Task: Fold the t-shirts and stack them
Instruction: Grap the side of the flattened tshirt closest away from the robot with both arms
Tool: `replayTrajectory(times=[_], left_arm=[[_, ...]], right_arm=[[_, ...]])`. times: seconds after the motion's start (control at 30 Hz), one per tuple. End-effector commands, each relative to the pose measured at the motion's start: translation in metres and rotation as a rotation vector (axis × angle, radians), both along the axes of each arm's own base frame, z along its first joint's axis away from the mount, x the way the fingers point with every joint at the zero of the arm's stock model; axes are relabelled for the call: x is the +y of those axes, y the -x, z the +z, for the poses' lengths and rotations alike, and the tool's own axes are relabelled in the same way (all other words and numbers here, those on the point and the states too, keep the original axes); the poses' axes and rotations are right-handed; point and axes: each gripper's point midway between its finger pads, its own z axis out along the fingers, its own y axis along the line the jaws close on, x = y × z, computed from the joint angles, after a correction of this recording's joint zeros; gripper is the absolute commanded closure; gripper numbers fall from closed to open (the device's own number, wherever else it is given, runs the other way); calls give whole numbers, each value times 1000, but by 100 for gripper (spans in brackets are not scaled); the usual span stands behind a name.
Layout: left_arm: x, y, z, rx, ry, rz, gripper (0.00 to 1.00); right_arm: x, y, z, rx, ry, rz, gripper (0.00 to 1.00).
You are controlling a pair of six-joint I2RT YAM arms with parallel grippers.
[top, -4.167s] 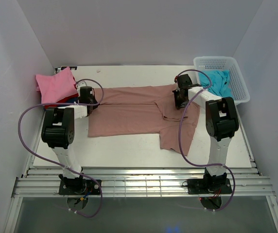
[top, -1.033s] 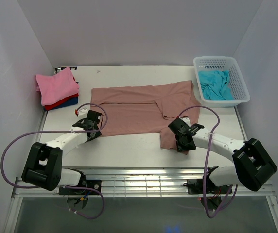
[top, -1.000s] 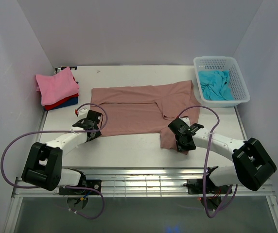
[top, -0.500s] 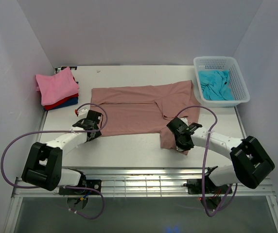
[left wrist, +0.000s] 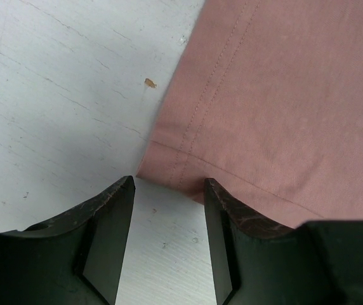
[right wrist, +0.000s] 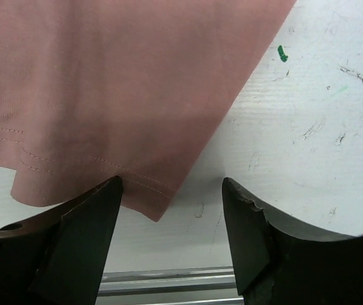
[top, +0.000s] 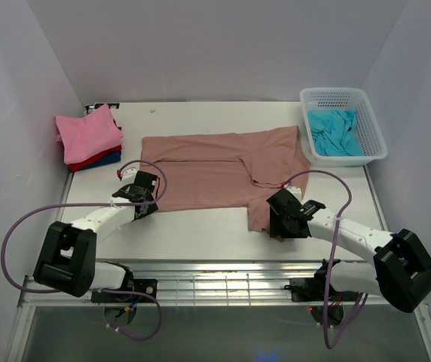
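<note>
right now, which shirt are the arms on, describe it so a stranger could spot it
Start at the white table; spread flat across its middle, between the folded stack far left and the basket far right, lies the shirt. It is the only one laid open, and the only dusty rose-brown one.

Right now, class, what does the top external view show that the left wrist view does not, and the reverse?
Only top external: the folded stack, the white basket holding a turquoise t-shirt, the right gripper. Only left wrist: the hem stitching and a small brown speck on the table. Both: the rose-brown t-shirt and the open left gripper at its corner.
</note>
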Motion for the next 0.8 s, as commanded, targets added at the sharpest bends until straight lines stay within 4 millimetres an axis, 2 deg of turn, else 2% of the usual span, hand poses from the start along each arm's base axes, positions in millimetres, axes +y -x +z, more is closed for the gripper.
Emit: replayTrajectory(times=[0.0,0.1,0.17,0.2,0.3,0.33,0.43,0.77], left_arm=[[-7,-13,16,-73,30,-11,41],[-8,-12,16,-78,39,-18,42],[-10,-13,16,-80,45,-26,42],[-10,-13,17,-80,48,-28,41],[-11,-14,18,-85,50,-30,42],[-11,-14,19,-87,50,-30,42],[-11,-14,21,-95,50,-28,42],[-6,-14,16,-74,22,-15,42]], right_arm=[[-16,26,-16,76,32,-61,29],[-14,30,-21,82,8,-60,32],[-10,33,-24,88,-24,-55,41],[-8,33,-25,83,-37,-56,49],[-9,37,-29,98,-40,-51,62],[-10,39,-29,102,-36,-52,72],[-12,41,-29,108,-28,-56,91],[-11,36,-10,88,-14,-46,92]])
